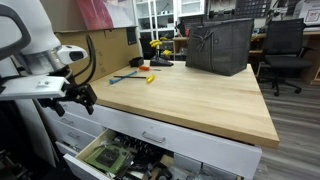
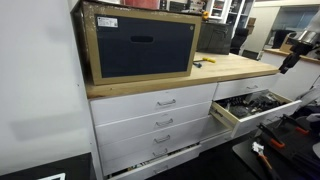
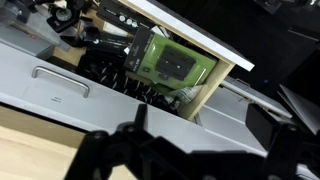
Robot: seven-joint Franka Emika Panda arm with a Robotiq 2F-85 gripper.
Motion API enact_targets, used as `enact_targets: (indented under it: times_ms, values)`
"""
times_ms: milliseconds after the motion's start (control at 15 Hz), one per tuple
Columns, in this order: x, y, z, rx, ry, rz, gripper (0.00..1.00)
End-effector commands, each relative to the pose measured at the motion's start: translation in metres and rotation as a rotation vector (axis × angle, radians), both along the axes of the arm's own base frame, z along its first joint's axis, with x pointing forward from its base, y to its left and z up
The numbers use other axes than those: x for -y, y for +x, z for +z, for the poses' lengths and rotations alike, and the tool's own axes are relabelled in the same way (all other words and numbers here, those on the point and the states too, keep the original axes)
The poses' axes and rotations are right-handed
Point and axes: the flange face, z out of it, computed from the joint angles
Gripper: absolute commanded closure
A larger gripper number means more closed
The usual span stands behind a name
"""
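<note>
Wrist view looked down past the gripper, jaws spread wide and holding nothing, into the pulled-out drawer below the workbench's front edge, near a corner. Crammed with a green box and black cables, it probably ran heavy but rigid; its front panel looked the firmest hold.

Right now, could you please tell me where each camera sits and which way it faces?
Exterior view: beside the arm, above the worktop, looking across it to the bin; arm and gripper show at left.
Exterior view: above worktop height before the cabinet, facing its drawer fronts; only the gripper shows, far right.
Wrist view: on the wrist, looking down into the open drawer; the gripper, open, fills the bottom.
Shared: all three show the open drawer.
</note>
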Motion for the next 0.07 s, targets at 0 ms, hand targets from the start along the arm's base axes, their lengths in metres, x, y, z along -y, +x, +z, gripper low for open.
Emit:
enact_targets:
  times_ms: [0]
  values:
    - [-0.0019,0.0004,0.0025,-0.006,-0.005,-0.014,0.0]
